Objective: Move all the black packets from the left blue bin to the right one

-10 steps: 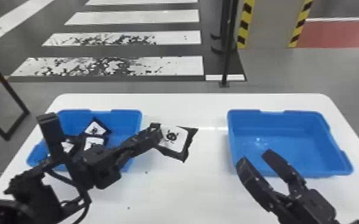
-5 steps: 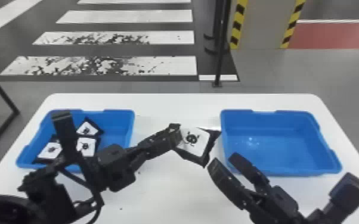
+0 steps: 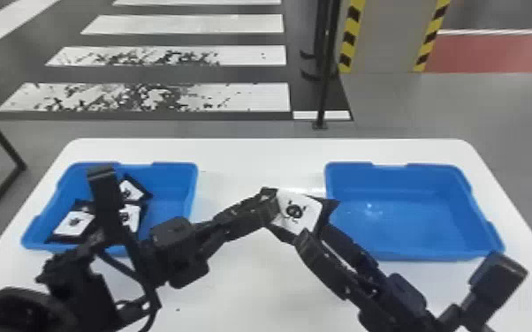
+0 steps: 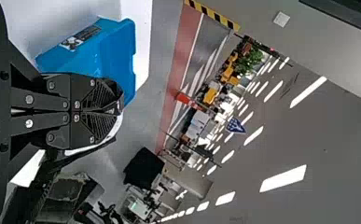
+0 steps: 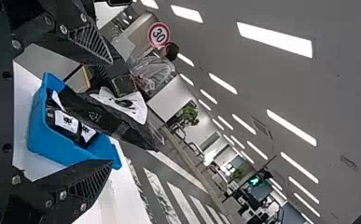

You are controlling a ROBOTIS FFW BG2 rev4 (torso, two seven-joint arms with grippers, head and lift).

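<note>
Gripping one black packet (image 3: 297, 213) with its white skull-marked face showing: left gripper (image 3: 271, 206), clenched on the packet's side. Packet is over the white table (image 3: 252, 154), between the bins, near the right blue bin (image 3: 404, 212), which sits toward the far right corner. Right gripper (image 3: 317, 234) is released, fingers spread, right by the packet's near side. Three more black packets (image 3: 74, 223) lie in the left blue bin (image 3: 165, 190), toward the table's far left corner.
</note>
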